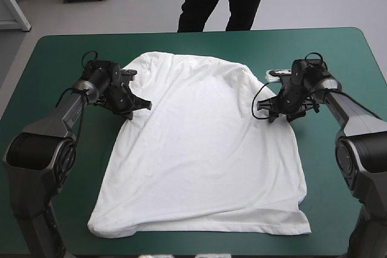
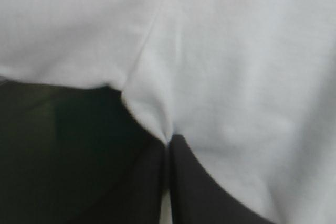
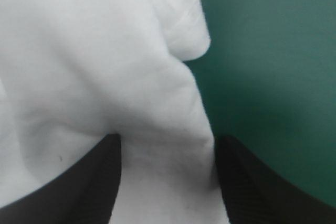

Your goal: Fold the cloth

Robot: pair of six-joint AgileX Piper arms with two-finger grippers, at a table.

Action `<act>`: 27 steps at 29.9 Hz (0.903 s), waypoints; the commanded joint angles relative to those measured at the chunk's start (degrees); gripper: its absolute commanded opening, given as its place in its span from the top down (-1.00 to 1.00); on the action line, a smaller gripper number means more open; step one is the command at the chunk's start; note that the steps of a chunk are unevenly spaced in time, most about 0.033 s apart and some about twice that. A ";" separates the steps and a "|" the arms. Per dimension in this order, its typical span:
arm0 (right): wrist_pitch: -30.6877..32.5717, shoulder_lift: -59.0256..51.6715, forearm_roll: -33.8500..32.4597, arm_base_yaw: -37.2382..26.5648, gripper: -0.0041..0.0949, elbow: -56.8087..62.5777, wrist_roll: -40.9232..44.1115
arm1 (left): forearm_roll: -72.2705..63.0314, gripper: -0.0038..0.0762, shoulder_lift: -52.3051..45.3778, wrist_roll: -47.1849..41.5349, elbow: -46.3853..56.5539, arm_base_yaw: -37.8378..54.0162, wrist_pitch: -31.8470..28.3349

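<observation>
Though flat on teal-green cover point(image 1: 60, 58), T-shirt point(image 1: 205, 149) edge tight in left pincer point(image 2: 168, 145), a fold inside right pincer point(image 3: 168, 153), fingers point(image 3: 79, 182) apart.

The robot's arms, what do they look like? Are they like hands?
Both arms, the left arm and right arm, are dark grey and black, made of thick tubes with big round joints. Each ends in a gripper, not a hand: the left gripper and right gripper have two broad black fingers curved like fins. A thin black cable loops from each wrist.
</observation>
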 commanded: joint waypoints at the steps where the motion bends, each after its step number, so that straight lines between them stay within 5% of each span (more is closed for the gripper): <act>1: -0.32 -1.47 5.88 -0.36 0.20 -1.45 -0.05 | -0.95 0.92 -0.93 -0.35 -0.57 -0.04 -1.93; 6: 1.49 -1.53 7.00 -0.36 0.94 -1.45 -0.48 | -1.98 0.93 -0.93 0.00 -1.69 -0.04 1.02; 15: 3.60 -7.25 3.12 -0.36 0.95 -7.00 -0.48 | -1.86 0.93 -7.17 1.58 -8.26 -0.04 3.48; 27: 11.95 -12.50 3.12 -0.36 0.95 -30.27 -0.48 | -1.75 0.93 -18.05 2.44 -19.81 -0.04 5.38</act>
